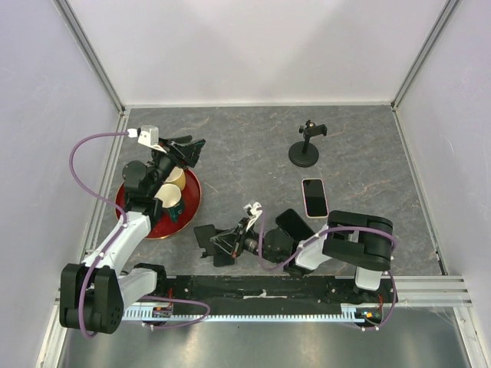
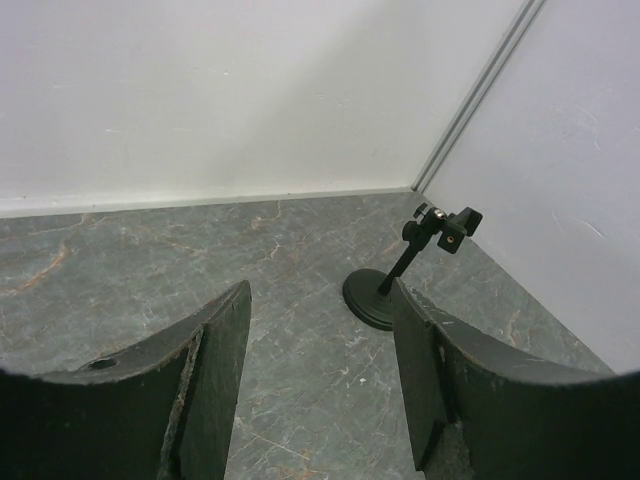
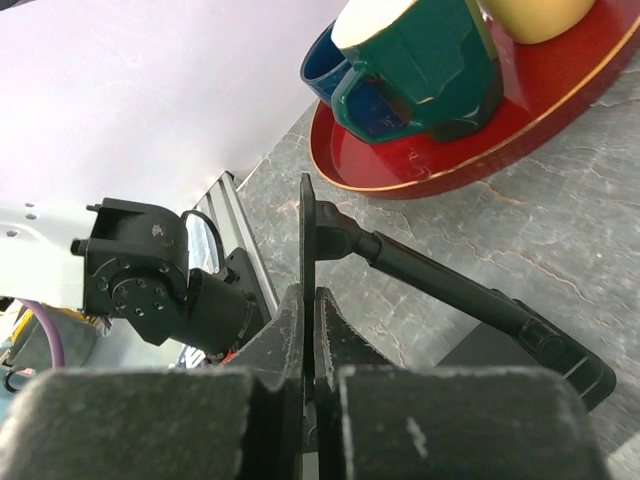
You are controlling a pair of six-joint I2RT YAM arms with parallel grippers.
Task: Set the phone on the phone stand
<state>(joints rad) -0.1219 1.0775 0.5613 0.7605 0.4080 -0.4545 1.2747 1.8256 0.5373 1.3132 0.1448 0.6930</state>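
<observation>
— On the right half of the table (image 1: 253, 153), where do we find the phone (image 1: 315, 197)?

— We see it lying flat, screen down or dark, pale edge showing, just in front of a black clamp stand (image 1: 305, 146) and not touching it. The stand stands upright on its round base, its clamp head empty.

— And how do we read the left gripper (image 1: 196, 149)?

— We see it raised over the far edge of the red tray (image 1: 184, 218), on the left side of the table. From its own wrist camera the left gripper (image 2: 320, 370) has both fingers (image 2: 215, 380) spread well apart with nothing between them. The clamp stand (image 2: 370, 298) shows beyond the gap, close to the back wall.

— What do we make of the right gripper (image 1: 213, 244)?

— We find it low over the near middle of the table, pointing left towards the tray, well apart from the phone. In its wrist view the right gripper (image 3: 308, 310) has its jaws pressed together. A dark bar runs off to the right just ahead of them; we cannot tell what it is, or whether it is gripped.

— What sits on the tray?

— We count a green cup (image 3: 420, 60), a blue cup (image 3: 325, 65) behind it and a yellow cup (image 3: 535, 15), all inside the red tray (image 3: 480, 150).
</observation>
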